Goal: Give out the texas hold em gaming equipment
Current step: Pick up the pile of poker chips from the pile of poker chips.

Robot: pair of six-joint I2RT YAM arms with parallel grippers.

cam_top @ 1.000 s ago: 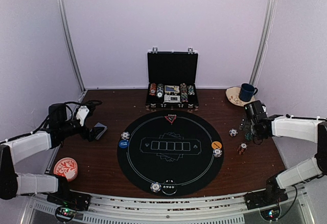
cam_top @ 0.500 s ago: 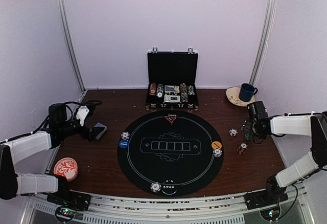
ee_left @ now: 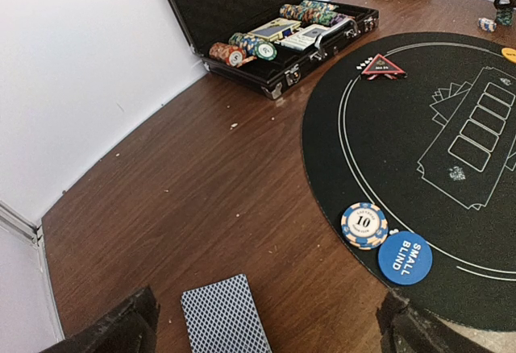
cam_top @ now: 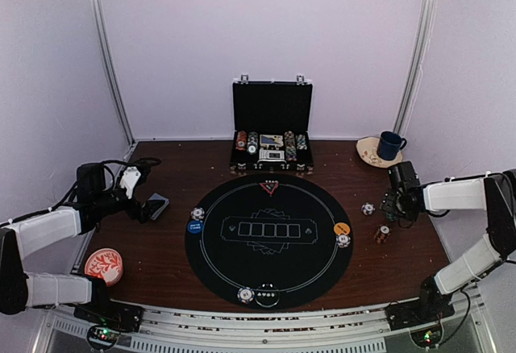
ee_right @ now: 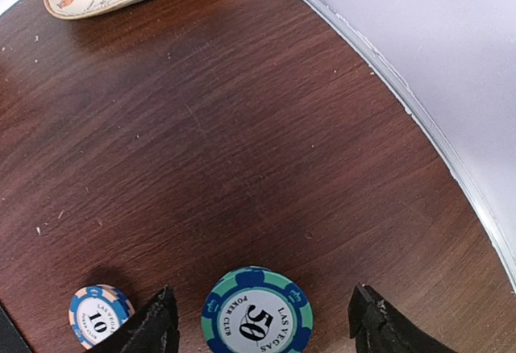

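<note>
Chips, cards and buttons lie around a black mat (cam_top: 270, 244) on the brown surface (cam_top: 403, 266). From overhead, what sits at the right hand (cam_top: 393, 205) is hard to make out. Its wrist camera shows a teal chip (ee_right: 256, 314) marked 50 lying flat between the parted fingers (ee_right: 153, 329), with a gap on each side and a peach-and-blue chip (ee_right: 98, 314) just left of it. The left hand (cam_top: 145, 206) is spread wide. Its own camera shows the deck (ee_left: 224, 317) flat between the fingers, untouched, and reads SMALL BLIND on the blue button (ee_left: 405, 257), lettering too small to tell from above.
</note>
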